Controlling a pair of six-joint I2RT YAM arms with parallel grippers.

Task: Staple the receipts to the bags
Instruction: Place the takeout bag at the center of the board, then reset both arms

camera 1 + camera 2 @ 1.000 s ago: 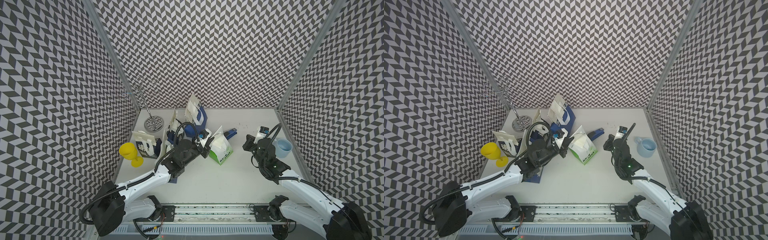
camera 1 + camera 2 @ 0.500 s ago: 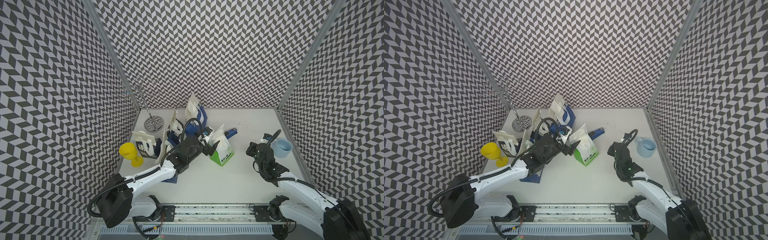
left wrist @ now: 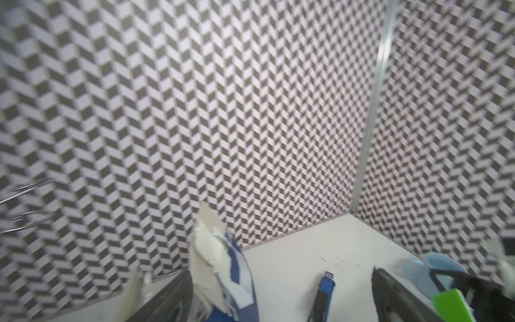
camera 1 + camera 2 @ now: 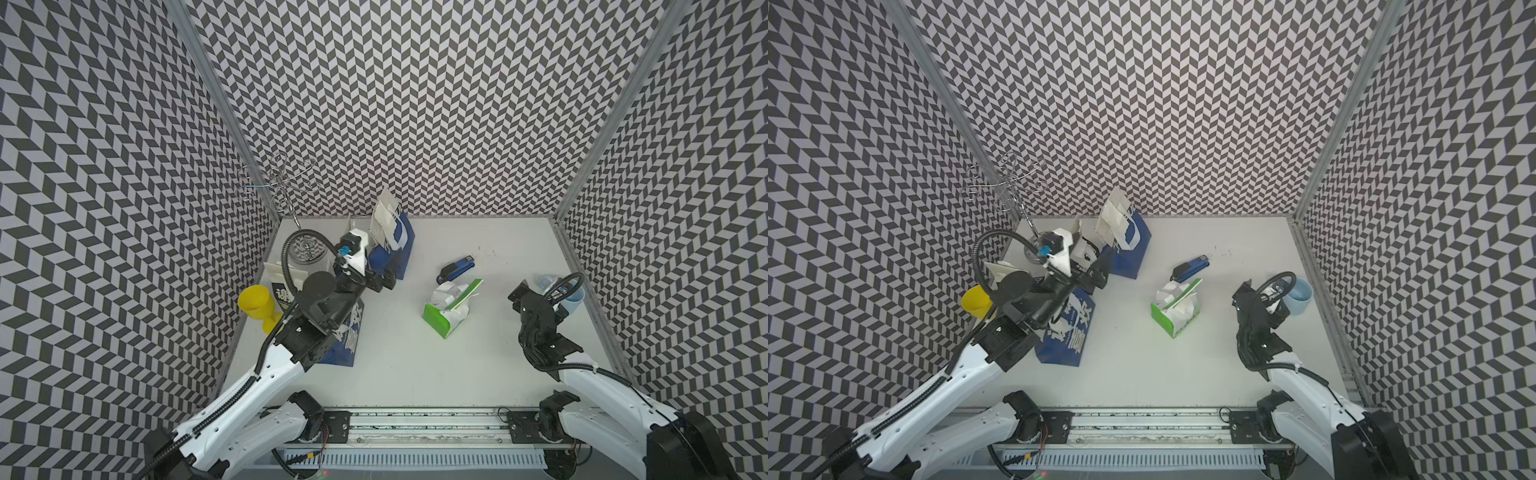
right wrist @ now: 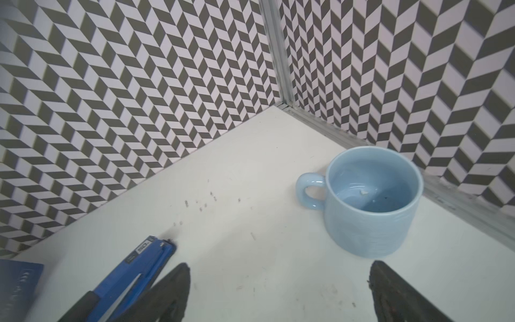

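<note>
Jaws of left gripper wide apart, nothing held, just in front of upright blue bag with receipts sticking out of its top. Jaws of right gripper spread too, empty, near blue mug. The green bag stands upright mid-table (crumpled white paper at its mouth), stapler just behind it. A flat blue bag lies under left arm.

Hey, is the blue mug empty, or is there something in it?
Empty, but for a speck or two: the right wrist view looks into the upright blue mug and shows its bare bottom.
</note>
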